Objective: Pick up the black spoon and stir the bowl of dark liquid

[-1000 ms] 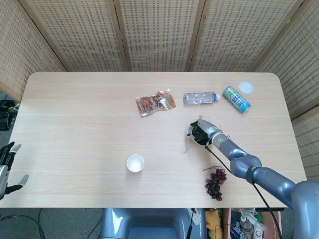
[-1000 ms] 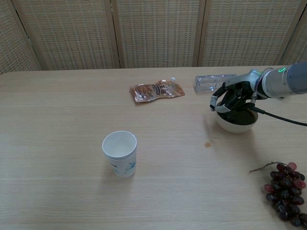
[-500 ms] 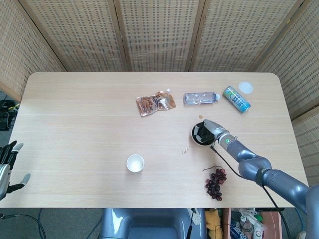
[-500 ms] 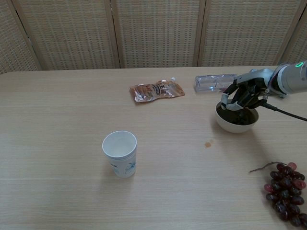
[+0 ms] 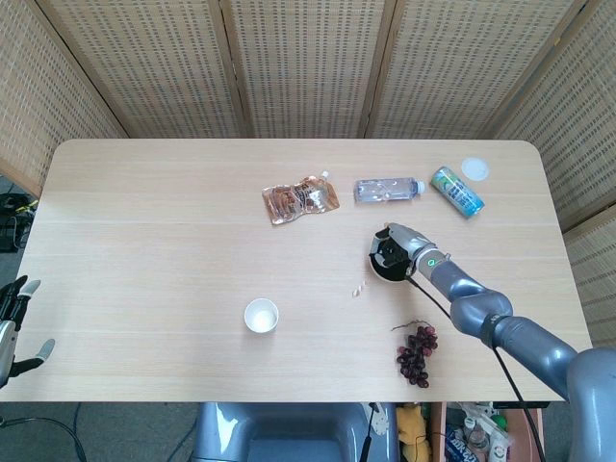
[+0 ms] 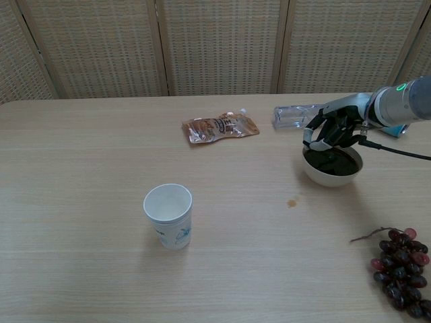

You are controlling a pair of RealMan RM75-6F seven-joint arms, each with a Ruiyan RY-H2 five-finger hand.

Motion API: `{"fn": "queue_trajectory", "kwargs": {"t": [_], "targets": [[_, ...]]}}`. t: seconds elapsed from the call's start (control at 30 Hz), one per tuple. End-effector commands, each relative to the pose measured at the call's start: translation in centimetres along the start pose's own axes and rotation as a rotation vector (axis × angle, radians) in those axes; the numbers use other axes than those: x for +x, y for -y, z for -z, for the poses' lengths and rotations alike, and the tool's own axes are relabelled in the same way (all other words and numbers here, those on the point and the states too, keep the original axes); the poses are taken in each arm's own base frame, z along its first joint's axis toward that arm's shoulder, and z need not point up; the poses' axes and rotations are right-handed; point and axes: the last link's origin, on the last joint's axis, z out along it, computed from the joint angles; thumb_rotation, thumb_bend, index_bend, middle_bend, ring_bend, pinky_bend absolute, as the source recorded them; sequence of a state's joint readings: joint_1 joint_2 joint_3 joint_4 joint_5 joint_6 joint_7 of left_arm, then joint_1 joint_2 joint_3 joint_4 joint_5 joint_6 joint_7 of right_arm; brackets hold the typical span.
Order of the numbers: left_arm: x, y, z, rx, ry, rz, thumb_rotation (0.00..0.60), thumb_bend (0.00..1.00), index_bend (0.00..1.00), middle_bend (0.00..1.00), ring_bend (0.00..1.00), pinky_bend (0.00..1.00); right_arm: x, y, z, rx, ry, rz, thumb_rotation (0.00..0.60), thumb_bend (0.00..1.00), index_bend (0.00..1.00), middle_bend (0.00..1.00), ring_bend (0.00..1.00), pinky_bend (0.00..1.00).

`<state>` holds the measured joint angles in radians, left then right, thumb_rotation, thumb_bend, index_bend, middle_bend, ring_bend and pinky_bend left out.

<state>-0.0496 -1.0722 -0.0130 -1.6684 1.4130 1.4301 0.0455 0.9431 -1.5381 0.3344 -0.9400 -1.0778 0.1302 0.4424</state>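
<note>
Right of centre, the white bowl (image 6: 331, 167) of dark liquid sits under the right hand (image 6: 333, 128), fingers curled, seemingly around the black spoon, itself indistinct. Light, stiff, slippery: hold its handle. Left hand (image 5: 13, 322) spread, idle.

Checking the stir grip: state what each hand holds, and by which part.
The right hand is curled over the bowl of dark liquid; a spoon in it cannot be made out, so neither can the hold. The left hand holds nothing.
</note>
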Motion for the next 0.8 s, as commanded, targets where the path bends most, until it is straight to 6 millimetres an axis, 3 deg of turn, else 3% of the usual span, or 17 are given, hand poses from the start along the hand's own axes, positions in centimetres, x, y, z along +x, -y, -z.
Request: {"fn": "queue_trajectory", "kwargs": {"t": [0.03,0.47,0.8], "targets": [[0.0,0.0,0.0,-0.002,0.001,0.000,0.600,0.31,0.00,0.00,0.00,0.00,-0.3,0.2,0.1,0.005,0.011,0.003,0.600,0.72,0.65,0.95,0.98,1.00],[0.0,-0.5,-0.5,-0.024,-0.002,0.002,0.600,0.31,0.00,0.00,0.00,0.00,-0.5,-1.3,1.8,-0.005,0.030,0.009,0.600,0.72,0.65,0.95,0.98,1.00],[0.2,-0.4,-0.4,-0.012,-0.003,-0.003,0.600,0.31,0.00,0.00,0.00,0.00,0.7,-1.4,0.9,-0.026,-0.004,0.023,0.600,0.72,0.65,0.95,0.98,1.00]]}}
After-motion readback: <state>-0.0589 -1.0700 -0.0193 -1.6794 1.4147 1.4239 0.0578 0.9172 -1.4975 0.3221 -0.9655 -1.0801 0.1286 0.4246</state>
